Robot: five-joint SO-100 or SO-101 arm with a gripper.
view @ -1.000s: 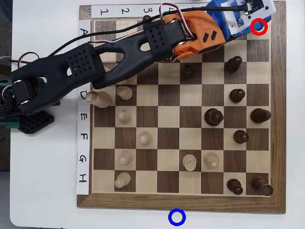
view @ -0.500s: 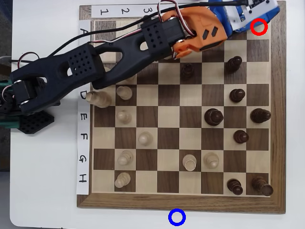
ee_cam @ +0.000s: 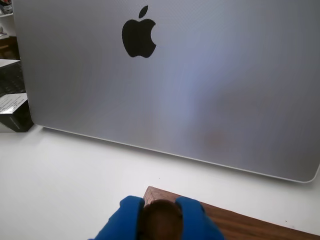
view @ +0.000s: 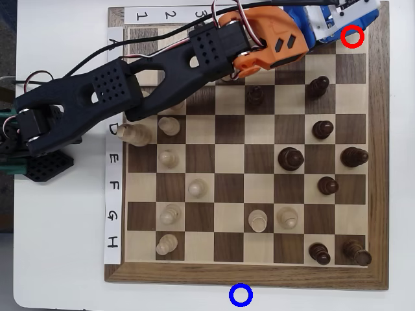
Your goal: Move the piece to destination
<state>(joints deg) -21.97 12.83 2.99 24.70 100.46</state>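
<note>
In the wrist view the gripper [ee_cam: 161, 216] with its two bright blue padded fingers [ee_cam: 127, 217] is pinching a small dark brown wooden chess piece with a rounded knob head [ee_cam: 161, 220]; the pads press against the knob from left and right at the bottom edge of the picture. Just beyond the piece lies a corner of the walnut-brown wooden chessboard frame [ee_cam: 240, 222], resting on the white table [ee_cam: 65, 180]. Farther off stands the grey lid of a laptop with a black apple logo [ee_cam: 200, 85], filling most of the view.

In the overhead view the black and orange robot arm [view: 162, 68] reaches from the left edge across the far part of the chessboard [view: 246, 275] to its far right corner, where the blue gripper [view: 310, 26] sits just left of a small red ring outline [view: 352, 36]. The held piece cannot be made out here. The small bright blue ring outline [view: 240, 295] lies on the white table [view: 58, 259] just off the near edge of the board, well apart from the gripper. Cream-coloured pieces [view: 168, 157] stand mostly on the left half of the board, dark pieces [view: 290, 157] on the right half.
</note>
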